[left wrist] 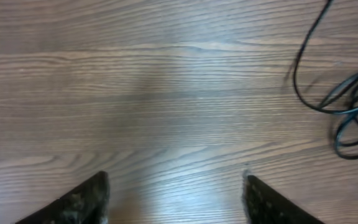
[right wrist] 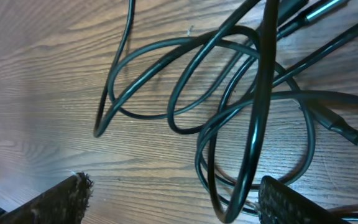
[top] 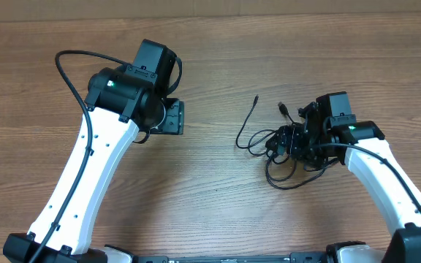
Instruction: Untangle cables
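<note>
Barely begun, it seems: the cables (top: 282,144) lie mostly bunched on the counter (top: 210,58), right fingers (right wrist: 55,202) wide astride loops, left fingers (left wrist: 82,200) wide, holding nothing.

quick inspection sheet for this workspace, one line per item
surface: wooden table, bare grain, no marks seen
job's things: thin black cables bunched in overlapping loops on the right side; one loose strand trails out to the left and ends in a small plug
clutter: nothing seen
grippers: left gripper, jaws apart over bare wood, holding nothing; right gripper, jaws apart low over the loops, not closed on any
cables: thick black arm wires run along both arms
surroundings: paler brown strip past the table's far edge, kind unclear
</note>
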Motion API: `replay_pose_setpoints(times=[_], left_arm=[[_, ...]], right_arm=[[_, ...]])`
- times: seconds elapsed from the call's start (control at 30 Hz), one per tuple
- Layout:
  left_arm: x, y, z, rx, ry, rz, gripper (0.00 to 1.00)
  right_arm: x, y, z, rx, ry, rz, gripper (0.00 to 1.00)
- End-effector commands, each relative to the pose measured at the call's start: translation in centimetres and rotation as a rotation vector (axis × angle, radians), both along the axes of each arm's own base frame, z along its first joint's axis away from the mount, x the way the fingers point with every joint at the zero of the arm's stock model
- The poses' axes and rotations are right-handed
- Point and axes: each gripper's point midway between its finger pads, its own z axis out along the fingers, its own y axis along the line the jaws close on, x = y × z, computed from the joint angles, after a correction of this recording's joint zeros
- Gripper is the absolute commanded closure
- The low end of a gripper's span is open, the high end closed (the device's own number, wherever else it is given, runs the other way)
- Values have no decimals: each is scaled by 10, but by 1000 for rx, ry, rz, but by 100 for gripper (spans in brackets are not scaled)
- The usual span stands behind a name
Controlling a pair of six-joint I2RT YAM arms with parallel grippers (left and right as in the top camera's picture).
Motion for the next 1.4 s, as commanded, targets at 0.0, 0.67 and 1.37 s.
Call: replay_pose_setpoints(times=[0.0, 0.67, 1.37], left_arm=[[1, 6, 7, 29, -32, -6, 0], [5, 3, 7, 16, -45, -8, 0], [5, 3, 7, 16, -44, -8, 0]], right_arm=[[9, 2, 9, 8, -39, 14, 16], [38, -2, -28, -36, -61, -1, 60], [59, 57, 200, 354, -477, 232, 96]])
